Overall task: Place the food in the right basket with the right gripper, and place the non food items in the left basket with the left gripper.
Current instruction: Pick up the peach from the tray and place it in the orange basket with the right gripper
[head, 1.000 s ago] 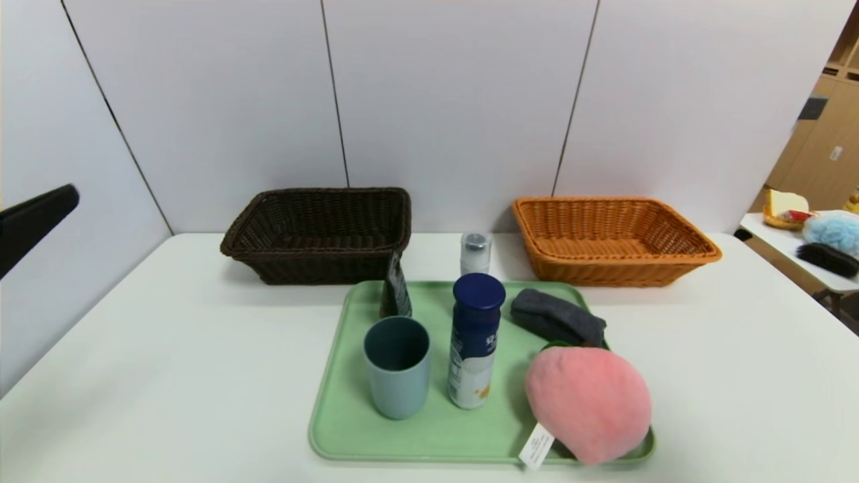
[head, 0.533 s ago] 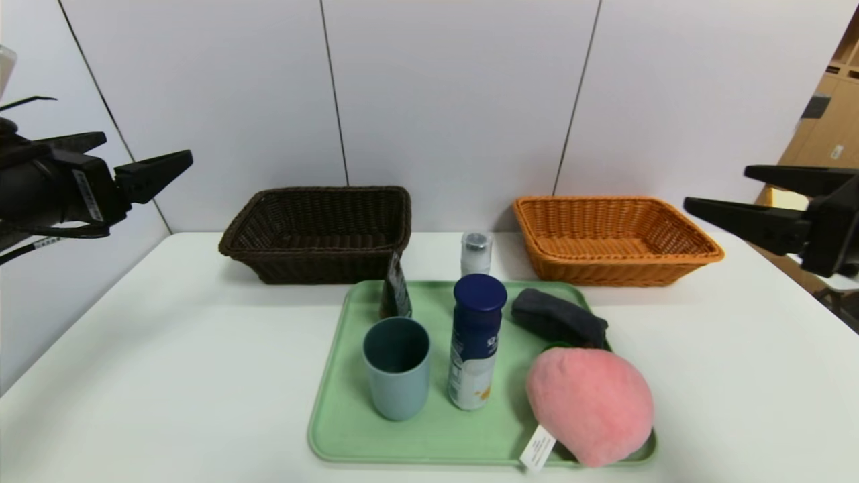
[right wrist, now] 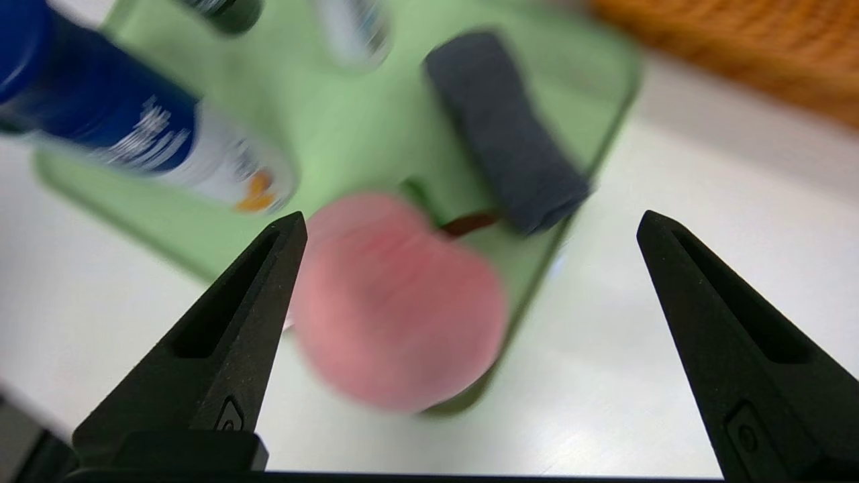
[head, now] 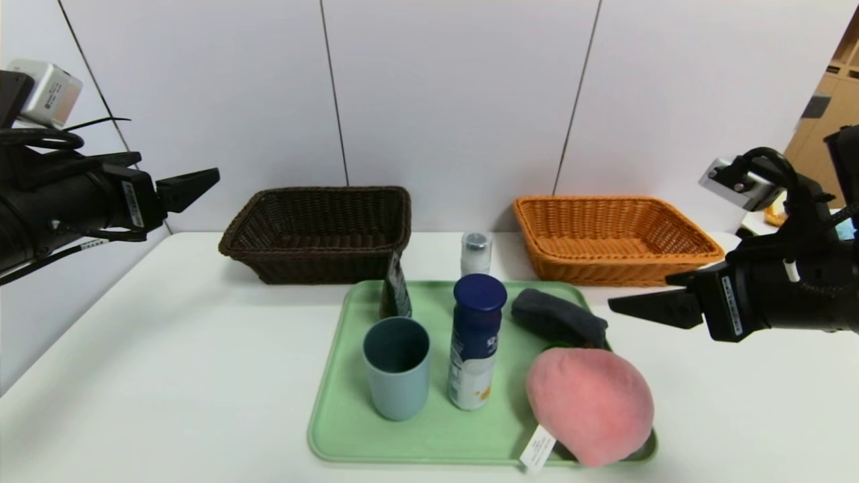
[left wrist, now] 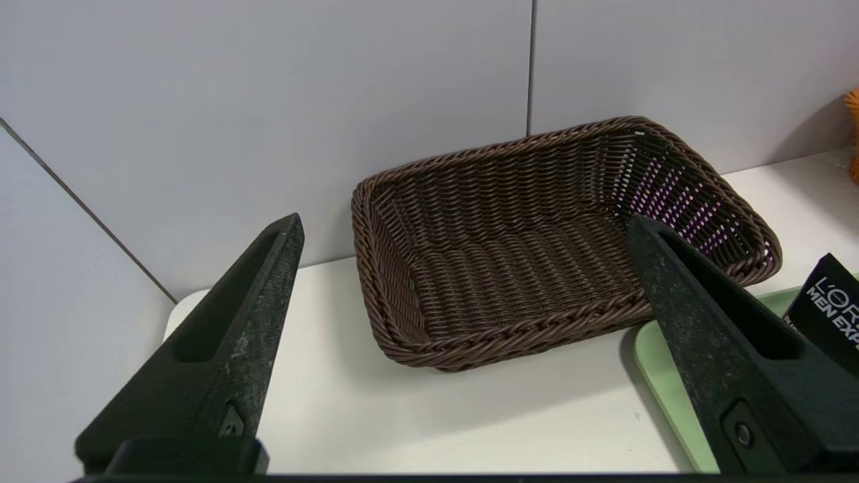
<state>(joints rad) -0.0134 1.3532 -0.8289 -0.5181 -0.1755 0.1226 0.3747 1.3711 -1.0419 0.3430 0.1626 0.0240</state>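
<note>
Six items sit on a pale green tray (head: pixel 349 429) on a white tabletop (head: pixel 168 376). A black squeeze tube (head: pixel 396 290) at the tray's far-left corner reads "L'ORÉAL MEN EXP…" in white in the left wrist view (left wrist: pixel 829 312). A tall white bottle with a navy cap (head: pixel 474 349) carries a navy upper label whose white lettering is too small to read, with an orange mark lower down. A white tag (head: pixel 536 447) with illegible print hangs from the pink plush peach (head: pixel 590 404) at the tray's near-right corner. A grey-blue cup (head: pixel 396 367) stands upright left of the navy-capped bottle, a folded dark grey cloth (head: pixel 558 318) lies behind the peach, and a slim white bottle with a grey cap (head: pixel 475 252) stands on the tray near its far edge.

Left pincer (head: pixel 194 182) hovers high at the left, pointing toward the dark brown basket (head: pixel 317 231) against the wall, its black fingers (left wrist: pixel 228 335) spread wide and holding nothing. Right pincer (head: pixel 637 307) hangs low at the right, in front of the orange wicker basket (head: pixel 614 238), aimed at the peach and cloth, its fingers (right wrist: pixel 221 329) likewise released and apart from every item.
</note>
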